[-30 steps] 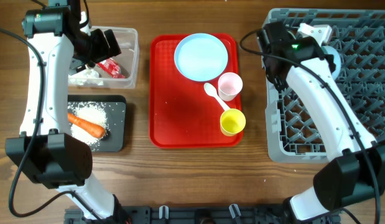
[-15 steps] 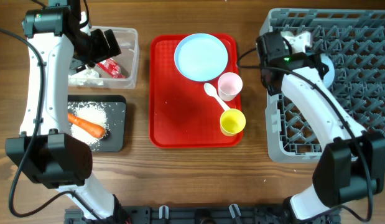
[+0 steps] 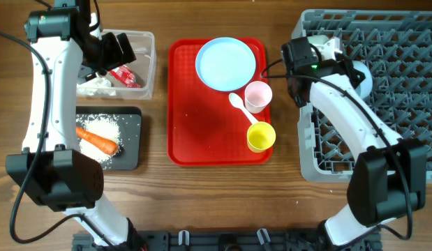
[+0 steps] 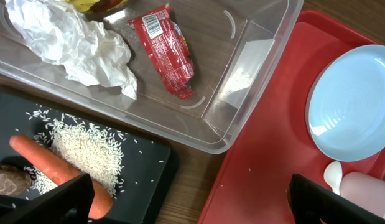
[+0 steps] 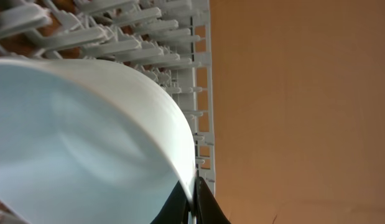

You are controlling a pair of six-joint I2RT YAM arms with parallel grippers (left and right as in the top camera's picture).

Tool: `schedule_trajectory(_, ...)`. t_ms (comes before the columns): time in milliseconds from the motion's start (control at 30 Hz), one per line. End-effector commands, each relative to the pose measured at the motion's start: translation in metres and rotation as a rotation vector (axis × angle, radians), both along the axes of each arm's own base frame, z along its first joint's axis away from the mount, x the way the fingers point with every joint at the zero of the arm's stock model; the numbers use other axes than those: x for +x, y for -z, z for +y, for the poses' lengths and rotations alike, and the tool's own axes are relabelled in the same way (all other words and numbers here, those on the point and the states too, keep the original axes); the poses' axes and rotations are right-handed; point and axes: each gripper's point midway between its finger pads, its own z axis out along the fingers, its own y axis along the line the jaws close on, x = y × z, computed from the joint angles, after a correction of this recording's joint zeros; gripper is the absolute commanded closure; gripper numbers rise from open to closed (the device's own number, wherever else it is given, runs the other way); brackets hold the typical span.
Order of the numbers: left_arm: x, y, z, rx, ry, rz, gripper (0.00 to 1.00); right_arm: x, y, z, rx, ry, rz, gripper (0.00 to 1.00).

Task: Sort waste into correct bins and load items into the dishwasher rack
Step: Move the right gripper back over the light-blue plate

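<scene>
My right gripper (image 5: 193, 196) is shut on the rim of a pale blue bowl (image 5: 80, 143), held over the left part of the grey dishwasher rack (image 3: 397, 104); the bowl shows in the overhead view (image 3: 363, 78). My left gripper (image 4: 192, 202) is open and empty above the clear tub (image 3: 144, 66), which holds a red wrapper (image 4: 164, 50) and white tissue (image 4: 74, 43). The black tray (image 3: 132, 143) holds rice (image 4: 86, 149), a carrot (image 4: 55, 171) and a brown lump (image 4: 9, 180). The plate (image 3: 226, 64), pink cup (image 3: 258, 96), yellow cup (image 3: 261, 137) and white spoon (image 3: 237, 102) lie on the red tray.
The flat red tray (image 3: 202, 125) lies in the middle, between the bins and the rack. The rack's pegs (image 5: 173, 43) stand close behind the held bowl. Bare wooden tabletop shows in front of the trays.
My right arm has swung its wrist left toward the rack's left edge, carrying the bowl with it. My left arm has not moved.
</scene>
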Motion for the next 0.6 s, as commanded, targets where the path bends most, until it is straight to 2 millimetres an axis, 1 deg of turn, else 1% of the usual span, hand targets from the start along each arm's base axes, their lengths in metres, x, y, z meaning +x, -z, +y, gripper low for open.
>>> schedule_trajectory(0,-0.001,0.001,0.002,-0.004,-0.018,0.003,0.0,0.003,0.013,0.017,-0.001,-0.05,0.053,0.96)
schedule_trajectory(67,-0.001,0.001,0.002,-0.004,-0.018,0.003,0.0,0.004,0.016,0.026,0.011,-0.075,0.061,0.96)
schedule_trajectory(133,-0.001,0.001,0.002,-0.004,-0.018,0.003,0.0,0.005,0.024,0.039,0.051,-0.124,0.108,0.94)
schedule_trajectory(200,-0.001,0.001,0.002,-0.004,-0.018,0.003,0.0,0.005,0.034,0.052,0.09,-0.171,0.16,0.85)
schedule_trajectory(233,-0.001,0.001,0.002,-0.004,-0.018,0.003,0.0,0.004,0.037,0.058,0.107,-0.189,0.176,0.77)
schedule_trajectory(267,-0.001,0.001,0.002,-0.004,-0.018,0.003,0.0,0.004,0.038,0.06,0.113,-0.196,0.181,0.72)
schedule_trajectory(300,-0.001,0.001,0.002,-0.004,-0.018,0.003,0.0,0.002,0.04,0.064,0.12,-0.205,0.191,0.53)
schedule_trajectory(333,-0.001,0.001,0.002,-0.004,-0.018,0.003,0.0,0.001,0.041,0.066,0.125,-0.21,0.199,0.31)
schedule_trajectory(367,-0.001,0.001,0.002,-0.004,-0.018,0.003,0.0,0.0,0.042,0.067,0.129,-0.209,0.201,0.0)
schedule_trajectory(567,-0.001,0.001,0.002,-0.004,-0.018,0.003,0.0,-0.011,0.053,0.07,0.21,-0.176,0.198,0.0)
